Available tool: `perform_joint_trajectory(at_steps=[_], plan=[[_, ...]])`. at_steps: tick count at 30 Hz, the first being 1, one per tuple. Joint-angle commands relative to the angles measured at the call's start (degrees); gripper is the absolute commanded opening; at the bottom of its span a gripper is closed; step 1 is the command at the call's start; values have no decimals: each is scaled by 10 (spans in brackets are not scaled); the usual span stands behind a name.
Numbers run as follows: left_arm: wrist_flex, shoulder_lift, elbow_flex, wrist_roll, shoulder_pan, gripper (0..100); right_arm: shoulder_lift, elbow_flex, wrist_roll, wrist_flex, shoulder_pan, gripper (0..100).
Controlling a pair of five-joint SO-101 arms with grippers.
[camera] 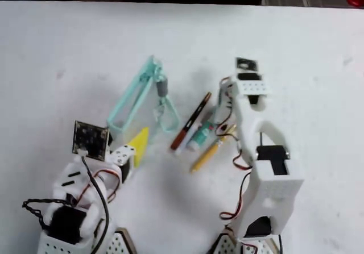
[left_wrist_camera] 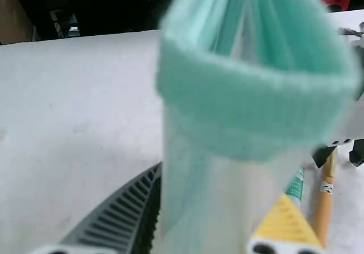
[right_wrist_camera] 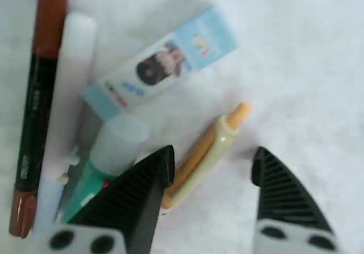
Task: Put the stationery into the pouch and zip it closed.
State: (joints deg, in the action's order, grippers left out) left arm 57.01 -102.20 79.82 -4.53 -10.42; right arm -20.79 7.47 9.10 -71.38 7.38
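Right tool [right_wrist_camera: 213, 163]: hangs wide open and empty over a slim orange-and-cream plastic pen [right_wrist_camera: 199, 152] on the white tabletop [camera: 307, 49]. Left tool [left_wrist_camera: 210, 220]: clamps one end of the mint-green translucent soft pouch [left_wrist_camera: 250, 95], holding it just beside the stationery. Pen, by the look of it: light, stiff, slick, apt to roll; best pinched across mid-barrel. Pouch: probably limp, sagging unless braced. Close by: brown-capped black marker [right_wrist_camera: 34, 106], teal glue tube [right_wrist_camera: 85, 191], pale-blue block eraser [right_wrist_camera: 162, 61].
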Motion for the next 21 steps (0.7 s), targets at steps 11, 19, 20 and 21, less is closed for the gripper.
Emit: perform_joint_trajectory(at_steps=[11,19,20,21], plan=[[-14,1,-4,2,1,222,-22,-18,1,25,13,67],[-14,1,-4,2,1,222,-42,-31,-1,28,7,42],[-14,1,-4,2,1,222,-42,-31,-1,28,7,25],[-14,1,-4,2,1,222,-40,-31,-1,28,7,12]])
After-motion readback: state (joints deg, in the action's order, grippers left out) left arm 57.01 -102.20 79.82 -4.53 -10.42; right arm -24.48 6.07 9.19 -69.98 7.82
